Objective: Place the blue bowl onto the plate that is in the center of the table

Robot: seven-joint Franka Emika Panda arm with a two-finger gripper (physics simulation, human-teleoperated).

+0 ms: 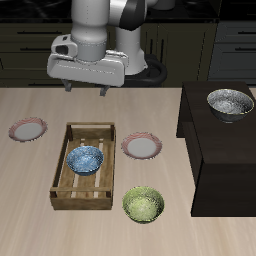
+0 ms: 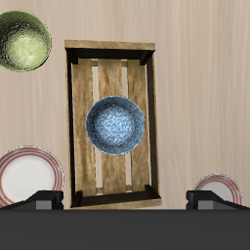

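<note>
- The blue bowl [image 1: 85, 159] sits inside a slatted wooden crate [image 1: 62, 170] on the worktop [image 1: 30, 210], roughly midway along the crate's length, resting on the slats.
- It looks like glazed ceramic to me: rigid, smooth and probably slippery, light enough for one pinch, but liable to chip if knocked against the crate wall.
- I judge the rim the only sensible hold, one finger inside and one outside, on an arc clear of the crate's side boards.
- My pincer [image 1: 86, 92] hangs well above the crate, fingers spread and empty; in the wrist view the bowl [image 2: 115, 124] lies almost directly beneath it.
- The plate [image 1: 141, 147] I take as the central one lies just beside the crate; another plate [image 1: 27, 129] lies on the crate's other side.
</note>
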